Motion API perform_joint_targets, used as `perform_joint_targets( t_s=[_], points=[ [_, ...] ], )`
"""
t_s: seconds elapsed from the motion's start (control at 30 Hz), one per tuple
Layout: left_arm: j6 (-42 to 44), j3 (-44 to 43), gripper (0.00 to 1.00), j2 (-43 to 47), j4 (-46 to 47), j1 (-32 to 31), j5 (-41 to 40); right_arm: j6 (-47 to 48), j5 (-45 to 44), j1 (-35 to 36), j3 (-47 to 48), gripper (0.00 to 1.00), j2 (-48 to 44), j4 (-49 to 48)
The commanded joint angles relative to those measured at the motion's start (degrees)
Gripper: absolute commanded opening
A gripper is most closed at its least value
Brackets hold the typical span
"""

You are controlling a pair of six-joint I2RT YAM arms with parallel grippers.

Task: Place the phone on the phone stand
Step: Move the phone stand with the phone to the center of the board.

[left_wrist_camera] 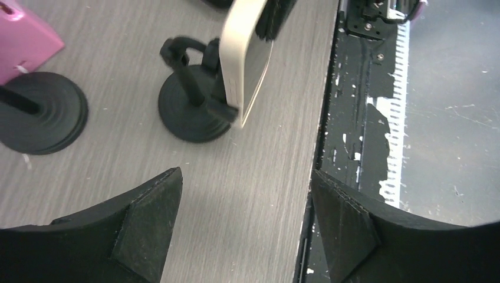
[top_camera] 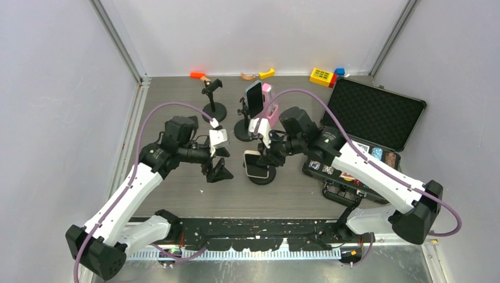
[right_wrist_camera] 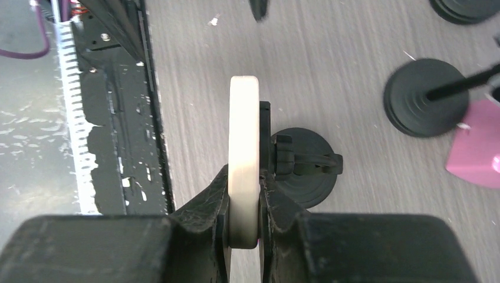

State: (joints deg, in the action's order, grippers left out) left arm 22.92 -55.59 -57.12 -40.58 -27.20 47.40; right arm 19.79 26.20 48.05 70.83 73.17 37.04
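A cream phone (top_camera: 257, 163) stands upright against the cradle of a black phone stand (top_camera: 261, 176) near the table's middle. My right gripper (top_camera: 266, 154) is shut on the phone's top edge; in the right wrist view the phone (right_wrist_camera: 244, 147) shows edge-on between the fingers of this gripper (right_wrist_camera: 244, 203), with the stand (right_wrist_camera: 308, 168) just behind it. In the left wrist view the phone (left_wrist_camera: 244, 59) has its lower edge in the stand's (left_wrist_camera: 190, 109) clamp. My left gripper (top_camera: 219, 171) hangs open and holds nothing, left of the phone, its jaws (left_wrist_camera: 244, 218) wide over bare table.
A second stand (top_camera: 243, 130) carries a dark phone (top_camera: 254, 97), with a pink phone (top_camera: 269, 111) beside it. An empty stand (top_camera: 214, 109) is behind my left gripper. An open black case (top_camera: 371, 118) lies at the right. Small toys (top_camera: 321, 75) line the back wall.
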Motion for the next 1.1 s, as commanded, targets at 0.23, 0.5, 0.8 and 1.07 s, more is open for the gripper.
perform_joint_targets(
  t_s=[0.23, 0.5, 0.8, 1.07],
  points=[
    [-2.3, -3.2, 0.85, 3.1, 3.6, 2.1, -5.7, 9.4, 5.6, -18.3, 4.2, 0.00, -2.9, -0.6],
    [-4.4, -2.4, 0.87, 4.1, 6.9, 3.0, -8.9, 13.3, 10.5, -25.6, 4.9, 0.00, 2.7, -6.5],
    [-5.6, -1.4, 0.96, 4.9, 8.5, 4.8, -11.9, 16.6, 13.6, -29.4, 9.6, 0.00, 11.7, -10.4],
    [-5.6, -1.2, 0.99, 4.8, 8.7, 7.5, -12.7, 19.7, 14.3, -32.4, 14.3, 0.00, 17.8, -8.2]
  ],
)
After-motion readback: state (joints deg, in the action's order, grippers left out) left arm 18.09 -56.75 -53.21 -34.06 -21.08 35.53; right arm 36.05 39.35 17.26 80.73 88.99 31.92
